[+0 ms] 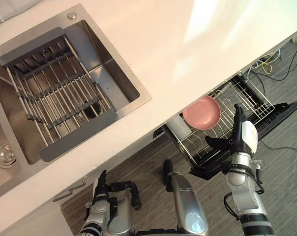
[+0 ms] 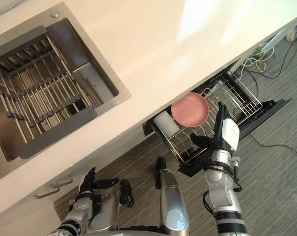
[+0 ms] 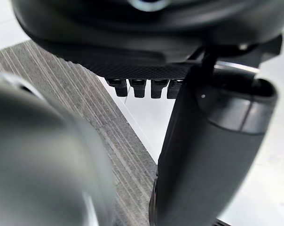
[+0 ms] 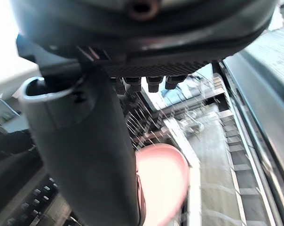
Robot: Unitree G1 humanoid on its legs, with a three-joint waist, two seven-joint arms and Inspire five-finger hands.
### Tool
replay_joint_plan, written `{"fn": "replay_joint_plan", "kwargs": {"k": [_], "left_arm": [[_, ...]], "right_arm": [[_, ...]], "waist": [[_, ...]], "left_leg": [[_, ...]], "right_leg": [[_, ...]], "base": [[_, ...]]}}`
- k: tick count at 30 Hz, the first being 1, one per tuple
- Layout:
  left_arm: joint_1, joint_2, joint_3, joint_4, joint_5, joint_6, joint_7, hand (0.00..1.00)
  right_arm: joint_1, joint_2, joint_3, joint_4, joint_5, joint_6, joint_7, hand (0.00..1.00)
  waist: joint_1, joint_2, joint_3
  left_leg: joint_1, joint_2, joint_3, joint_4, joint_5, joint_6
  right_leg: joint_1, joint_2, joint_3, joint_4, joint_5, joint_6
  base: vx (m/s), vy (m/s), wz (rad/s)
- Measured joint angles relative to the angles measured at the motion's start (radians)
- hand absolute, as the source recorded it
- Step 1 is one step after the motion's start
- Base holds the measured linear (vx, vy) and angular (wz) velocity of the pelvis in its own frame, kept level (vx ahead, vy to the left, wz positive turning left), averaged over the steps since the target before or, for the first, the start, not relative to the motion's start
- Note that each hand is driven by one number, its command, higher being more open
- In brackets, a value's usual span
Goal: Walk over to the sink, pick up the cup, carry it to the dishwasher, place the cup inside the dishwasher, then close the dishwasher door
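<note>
I'm seeing the white cup (image 1: pixel 178 127) lying on its side in the dishwasher rack (image 1: pixel 252 98), just beside the pink plate (image 1: pixel 201 112). I'm holding the right hand (image 1: pixel 239 135) flat and empty above the rack, with the left hand (image 1: pixel 100 187) loose-fingered below the counter (image 1: pixel 188 44). I'm judging the cup light, rigid, slick and breakable, so it is best gripped round its body.

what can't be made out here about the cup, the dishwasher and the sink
- cup: its far end is tucked under the countertop edge in both eye views, so upright or lying cannot be told.
- dishwasher rack: its inner part is hidden under the same countertop.
- pink plate: blurred in the right wrist view, partly behind the right hand.
- sink: its floor is mostly covered by the drying rack.
</note>
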State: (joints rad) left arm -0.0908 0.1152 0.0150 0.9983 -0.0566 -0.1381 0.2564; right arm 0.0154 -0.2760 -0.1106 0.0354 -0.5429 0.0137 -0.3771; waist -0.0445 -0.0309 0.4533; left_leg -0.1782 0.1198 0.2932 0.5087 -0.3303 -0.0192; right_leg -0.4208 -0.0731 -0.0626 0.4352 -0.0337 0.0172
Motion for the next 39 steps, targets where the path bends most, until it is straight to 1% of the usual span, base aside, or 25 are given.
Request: {"fn": "replay_joint_plan", "kwargs": {"k": [2, 4, 5, 7, 9, 11, 12, 14, 17, 20, 21, 23, 24, 25, 28, 29, 31, 32, 33, 35, 36, 38, 39], "left_arm": [[0.002, 0.002, -0.001, 0.005, 0.015, 0.002, -0.004, 1.00], [0.013, 0.002, 0.000, 0.021, 0.023, 0.002, -0.008, 1.00], [0.026, 0.002, 0.000, 0.021, 0.031, 0.003, -0.014, 1.00], [0.038, 0.000, 0.000, 0.023, 0.047, 0.009, -0.018, 1.00], [0.056, -0.007, 0.000, 0.022, 0.059, 0.012, -0.020, 1.00], [0.077, -0.015, 0.008, 0.029, 0.059, 0.030, -0.023, 1.00], [0.081, -0.017, 0.014, 0.031, 0.059, 0.034, -0.022, 1.00], [0.099, -0.021, 0.022, 0.032, 0.061, 0.045, -0.029, 1.00], [0.110, -0.021, 0.027, 0.031, 0.070, 0.060, -0.051, 1.00], [0.121, -0.028, 0.049, 0.033, 0.080, 0.076, -0.070, 1.00], [0.134, -0.032, 0.056, 0.033, 0.082, 0.079, -0.074, 1.00], [0.162, -0.048, 0.077, 0.032, 0.090, 0.079, -0.076, 1.00], [0.169, -0.055, 0.084, 0.031, 0.090, 0.079, -0.077, 1.00], [0.180, -0.071, 0.099, 0.029, 0.090, 0.078, -0.074, 1.00], [0.199, -0.094, 0.119, 0.022, 0.090, 0.069, -0.067, 1.00], [0.204, -0.099, 0.120, 0.022, 0.090, 0.065, -0.065, 1.00], [0.208, -0.107, 0.121, 0.021, 0.090, 0.062, -0.064, 1.00], [0.208, -0.109, 0.130, 0.020, 0.090, 0.059, -0.064, 1.00], [0.208, -0.111, 0.134, 0.020, 0.090, 0.058, -0.064, 1.00], [0.206, -0.115, 0.137, 0.016, 0.090, 0.058, -0.061, 1.00], [0.206, -0.115, 0.137, 0.016, 0.089, 0.058, -0.060, 1.00], [0.206, -0.117, 0.138, 0.016, 0.086, 0.058, -0.060, 1.00], [0.206, -0.117, 0.141, 0.016, 0.086, 0.058, -0.060, 1.00]], "right_arm": [[0.028, 0.001, -0.018, -0.055, 0.000, -0.011, 0.000, 1.00], [0.061, 0.018, -0.045, -0.108, -0.001, -0.030, 0.001, 1.00], [0.086, 0.040, -0.066, -0.144, 0.000, -0.037, 0.001, 1.00], [0.128, 0.076, -0.103, -0.197, 0.001, -0.052, 0.000, 1.00], [0.171, 0.107, -0.130, -0.246, 0.009, -0.064, -0.002, 1.00], [0.226, 0.154, -0.159, -0.294, 0.015, -0.085, -0.003, 1.00], [0.234, 0.166, -0.168, -0.300, 0.031, -0.095, -0.005, 1.00], [0.268, 0.217, -0.202, -0.304, 0.090, -0.108, -0.008, 1.00], [0.288, 0.271, -0.225, -0.303, 0.170, -0.118, -0.011, 1.00], [0.308, 0.304, -0.238, -0.263, 0.348, -0.150, -0.008, 1.00], [0.313, 0.315, -0.240, -0.229, 0.420, -0.158, 0.001, 1.00], [0.321, 0.333, -0.241, -0.152, 0.561, -0.165, 0.023, 1.00], [0.333, 0.335, -0.239, -0.135, 0.591, -0.167, 0.029, 1.00], [0.352, 0.342, -0.238, -0.107, 0.634, -0.168, 0.039, 1.00], [0.383, 0.353, -0.236, -0.028, 0.738, -0.172, 0.066, 1.00], [0.388, 0.355, -0.235, -0.001, 0.770, -0.172, 0.074, 1.00], [0.388, 0.355, -0.232, 0.054, 0.838, -0.172, 0.090, 1.00], [0.388, 0.355, -0.230, 0.082, 0.883, -0.174, 0.104, 1.00], [0.389, 0.355, -0.228, 0.094, 0.899, -0.175, 0.109, 1.00], [0.388, 0.355, -0.224, 0.140, 0.926, -0.177, 0.132, 1.00], [0.386, 0.354, -0.222, 0.151, 0.939, -0.178, 0.139, 1.00], [0.384, 0.353, -0.203, 0.175, 0.956, -0.181, 0.147, 1.00], [0.380, 0.351, -0.186, 0.195, 0.970, -0.184, 0.162, 1.00]], "waist": [[-0.006, -0.008, -0.011], [-0.017, -0.021, -0.029], [-0.026, -0.025, -0.052], [-0.033, -0.031, -0.078], [-0.043, -0.031, -0.108], [-0.060, -0.028, -0.142], [-0.062, -0.027, -0.148], [-0.071, -0.025, -0.175], [-0.077, -0.024, -0.193], [-0.078, -0.013, -0.213], [-0.078, -0.007, -0.233], [-0.073, 0.015, -0.273], [-0.069, 0.023, -0.285], [-0.059, 0.040, -0.308], [-0.050, 0.069, -0.331], [-0.050, 0.069, -0.334], [-0.046, 0.079, -0.342], [-0.041, 0.079, -0.342], [-0.038, 0.079, -0.342], [-0.023, 0.082, -0.344], [-0.022, 0.086, -0.346], [-0.020, 0.083, -0.346], [-0.017, 0.088, -0.351]], "left_leg": [[0.024, 0.000, 0.010, -0.028, 0.005, -0.001], [0.053, -0.001, 0.022, -0.069, 0.016, -0.002], [0.061, -0.003, 0.025, -0.091, 0.026, -0.005], [0.089, -0.007, 0.032, -0.129, 0.040, -0.008], [0.116, -0.017, 0.040, -0.165, 0.051, -0.006], [0.156, -0.026, 0.046, -0.220, 0.067, -0.003], [0.166, -0.029, 0.047, -0.233, 0.070, -0.002], [0.195, -0.037, 0.047, -0.272, 0.082, 0.001], [0.211, -0.044, 0.048, -0.295, 0.090, 0.001], [0.230, -0.047, 0.051, -0.299, 0.092, 0.001], [0.237, -0.045, 0.053, -0.305, 0.094, -0.003], [0.260, -0.037, 0.067, -0.326, 0.100, -0.011], [0.263, -0.036, 0.071, -0.330, 0.101, -0.013], [0.268, -0.031, 0.078, -0.335, 0.104, -0.018], [0.297, -0.021, 0.078, -0.357, 0.109, -0.028], [0.299, -0.017, 0.077, -0.363, 0.108, -0.030], [0.302, -0.009, 0.079, -0.366, 0.105, -0.035], [0.303, -0.003, 0.081, -0.366, 0.104, -0.037], [0.304, 0.000, 0.082, -0.366, 0.104, -0.038], [0.308, 0.010, 0.088, -0.369, 0.109, -0.049], [0.309, 0.012, 0.087, -0.369, 0.110, -0.051], [0.311, 0.017, 0.086, -0.372, 0.114, -0.058], [0.315, 0.019, 0.086, -0.377, 0.117, -0.062]], "right_leg": [[0.022, 0.007, 0.006, -0.034, 0.012, 0.003], [0.054, 0.021, 0.014, -0.082, 0.032, 0.006], [0.066, 0.023, 0.016, -0.114, 0.046, 0.008], [0.093, 0.031, 0.026, -0.159, 0.060, 0.013], [0.117, 0.031, 0.031, -0.197, 0.071, 0.018], [0.158, 0.036, 0.036, -0.255, 0.090, 0.025], [0.169, 0.037, 0.037, -0.273, 0.096, 0.027], [0.213, 0.036, 0.040, -0.340, 0.123, 0.032], [0.242, 0.034, 0.041, -0.389, 0.145, 0.034], [0.273, 0.036, 0.042, -0.419, 0.156, 0.035], [0.281, 0.038, 0.042, -0.427, 0.158, 0.034], [0.299, 0.046, 0.047, -0.449, 0.164, 0.026], [0.303, 0.046, 0.049, -0.457, 0.165, 0.022], [0.309, 0.050, 0.052, -0.470, 0.166, 0.015], [0.344, 0.060, 0.048, -0.499, 0.168, 0.012], [0.350, 0.064, 0.043, -0.508, 0.169, 0.009], [0.357, 0.072, 0.035, -0.515, 0.173, 0.003], [0.358, 0.077, 0.034, -0.515, 0.175, -0.001], [0.358, 0.080, 0.034, -0.516, 0.176, -0.002], [0.361, 0.090, 0.035, -0.520, 0.179, -0.008], [0.362, 0.092, 0.035, -0.520, 0.180, -0.009], [0.363, 0.097, 0.034, -0.520, 0.181, -0.008], [0.365, 0.101, 0.034, -0.520, 0.182, -0.009]], "base": [[0.07, 0.022, -0.16], [0.10, 0.039, -0.16], [0.10, 0.050, -0.11], [0.11, 0.055, -0.17], [0.11, 0.067, -0.16], [0.12, 0.052, -0.10], [0.10, 0.064, -0.06], [0.08, 0.059, 0.01], [0.02, 0.015, 0.01], [0.00, 0.000, 0.00], [-0.02, -0.043, -0.05], [-0.02, -0.060, -0.13], [-0.02, -0.047, -0.17], [-0.01, -0.039, -0.10], [-0.02, -0.062, 0.01], [-0.05, -0.089, 0.06], [-0.04, -0.081, 0.01], [-0.02, -0.062, -0.04], [-0.01, -0.061, -0.06], [0.01, -0.051, -0.05], [0.02, -0.037, 0.01], [0.00, 0.000, 0.00], [0.00, 0.000, 0.00]]}}
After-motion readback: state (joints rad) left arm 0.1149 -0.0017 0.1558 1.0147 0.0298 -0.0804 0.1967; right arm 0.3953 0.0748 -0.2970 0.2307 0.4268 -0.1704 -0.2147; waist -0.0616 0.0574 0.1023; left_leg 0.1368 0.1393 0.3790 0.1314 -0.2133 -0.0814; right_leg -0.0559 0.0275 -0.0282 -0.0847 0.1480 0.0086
